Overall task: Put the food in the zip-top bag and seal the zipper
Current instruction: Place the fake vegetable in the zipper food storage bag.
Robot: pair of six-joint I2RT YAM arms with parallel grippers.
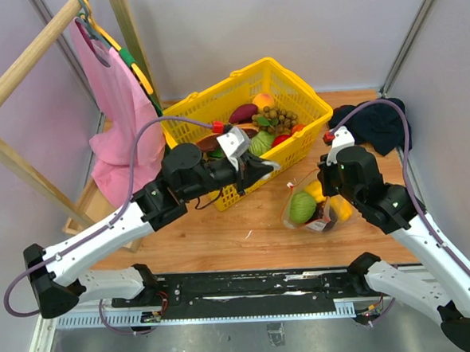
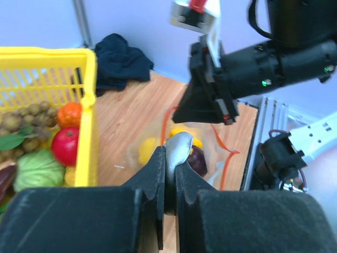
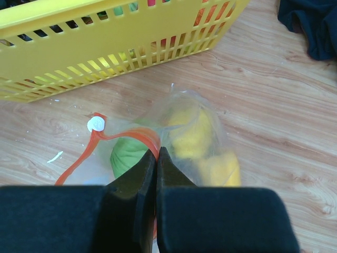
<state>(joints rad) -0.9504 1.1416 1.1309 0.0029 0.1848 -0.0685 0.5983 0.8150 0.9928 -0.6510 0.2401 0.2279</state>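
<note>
Where the wood-grain table (image 1: 222, 232) runs toward its right edge, the zip-top bag (image 3: 210, 118) lies just before the basket (image 3: 105, 68), a rigid yellow lattice. The bag is clear crinkled film, bulging over a round green cabbage (image 3: 124, 155) and smooth yellow pieces (image 3: 195, 137). Right gripper (image 3: 157, 150) is clenched on the zipper (image 3: 126, 134), a thin red-orange strip carrying a round white slider (image 3: 96, 125). Left gripper (image 2: 169, 153) pinches a glossy grey scrap (image 2: 178, 147); identity cannot be told.

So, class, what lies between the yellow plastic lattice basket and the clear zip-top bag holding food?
Just wooden tabletop, bare but for a small white scrap; the right wrist view shows it best.
</note>
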